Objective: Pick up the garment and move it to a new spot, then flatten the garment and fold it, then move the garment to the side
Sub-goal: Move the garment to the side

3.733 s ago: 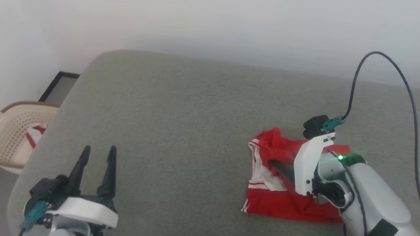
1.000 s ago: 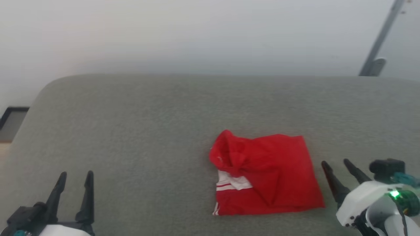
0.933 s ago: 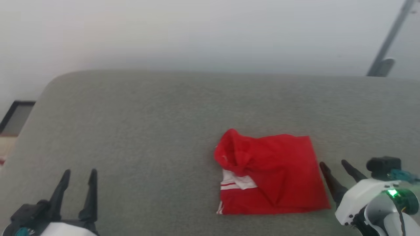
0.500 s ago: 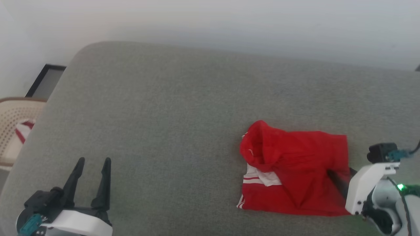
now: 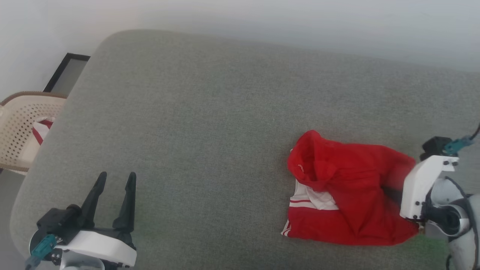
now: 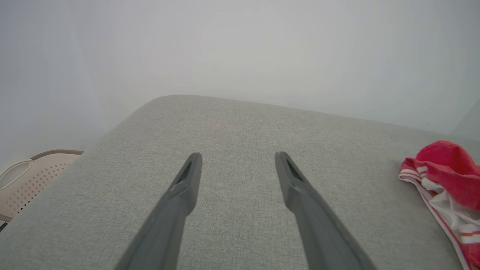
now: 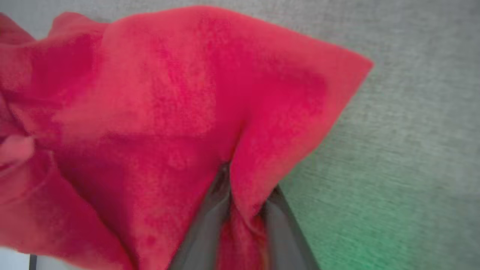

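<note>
Home-like room: grey upholstered cushion (image 5: pixel 225 112), perforated laundry basket (image 5: pixel 18 131)

Quick headcount: one garment (image 5: pixel 348 191) on the right, two grippers, the left gripper (image 5: pixel 117 175) and the right gripper (image 7: pixel 245 195), one grey cushion (image 5: pixel 210 123), one beige basket (image 5: pixel 22 123) at left holding one striped cloth (image 5: pixel 40 131), one black frame (image 5: pixel 67 69).

You get soft, even, diffuse light and only faint shadows. Your right wrist view is motion-blurred, the garment (image 7: pixel 150 93) smeared, and a green glow tints the grey surface (image 7: pixel 405 131) beside it.
</note>
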Motion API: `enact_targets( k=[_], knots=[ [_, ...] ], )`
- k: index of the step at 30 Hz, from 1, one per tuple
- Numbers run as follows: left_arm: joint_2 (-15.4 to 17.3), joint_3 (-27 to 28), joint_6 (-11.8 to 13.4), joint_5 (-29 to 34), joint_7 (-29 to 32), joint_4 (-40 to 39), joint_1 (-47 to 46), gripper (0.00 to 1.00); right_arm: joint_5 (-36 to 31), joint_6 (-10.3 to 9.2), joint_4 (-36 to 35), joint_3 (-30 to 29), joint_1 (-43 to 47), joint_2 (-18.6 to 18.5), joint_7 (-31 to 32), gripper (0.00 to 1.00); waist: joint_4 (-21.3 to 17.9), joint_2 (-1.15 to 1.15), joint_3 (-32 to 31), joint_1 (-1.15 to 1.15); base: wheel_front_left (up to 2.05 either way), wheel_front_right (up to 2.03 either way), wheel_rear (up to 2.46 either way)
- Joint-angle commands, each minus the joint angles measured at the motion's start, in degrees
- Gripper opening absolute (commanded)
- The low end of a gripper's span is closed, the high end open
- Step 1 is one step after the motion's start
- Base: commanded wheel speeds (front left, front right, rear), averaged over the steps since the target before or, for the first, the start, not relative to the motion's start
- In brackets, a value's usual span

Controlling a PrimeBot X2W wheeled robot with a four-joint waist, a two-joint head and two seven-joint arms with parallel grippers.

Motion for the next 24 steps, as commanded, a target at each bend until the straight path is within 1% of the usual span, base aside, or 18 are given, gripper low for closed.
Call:
enact_targets(
  k=[1, 7, 14, 19, 24],
  knots=[
    [-0.2, 0.1, -0.1, 0.0, -0.2, 0.0, -0.8, 1.0, -0.1, 0.01, 0.4, 0.9, 1.5, 1.3, 1.1, 0.0, 0.0, 0.0, 0.2, 0.0, 0.0, 0.0, 0.0],
    [0.0, 0.6, -0.1, 0.5, -0.2, -0.7, -1.5, 1.0, -3.4, -0.05, -4.7, -0.5, 0.4, -0.7, -0.1, 0.0, -1.2, 0.0, 0.6, 0.0, 0.0, 0.0, 0.0],
    [1.0, -0.1, -0.1, 1.2, -0.2, -1.2, -3.7, 1.0, -6.8, -0.04, -10.4, -2.1, -2.2, -2.6, 0.0, 0.0, -4.2, 0.0, 1.5, 0.0, 0.0, 0.0, 0.0],
    [1.5, -1.2, -0.1, 1.3, -0.2, -1.3, -5.9, 1.0, -8.7, -0.04, -12.4, -3.0, -4.2, -4.0, 0.1, 0.0, -6.2, 0.0, 2.5, 0.0, 0.0, 0.0, 0.0],
    [1.9, -3.7, -0.1, 1.7, -0.2, -1.1, -9.4, 1.0, -10.3, -0.04, -13.4, -4.5, -7.0, -6.0, -1.0, 0.0, -8.5, 0.0, 4.1, 0.0, 0.0, 0.0, 0.0]
  ],
)
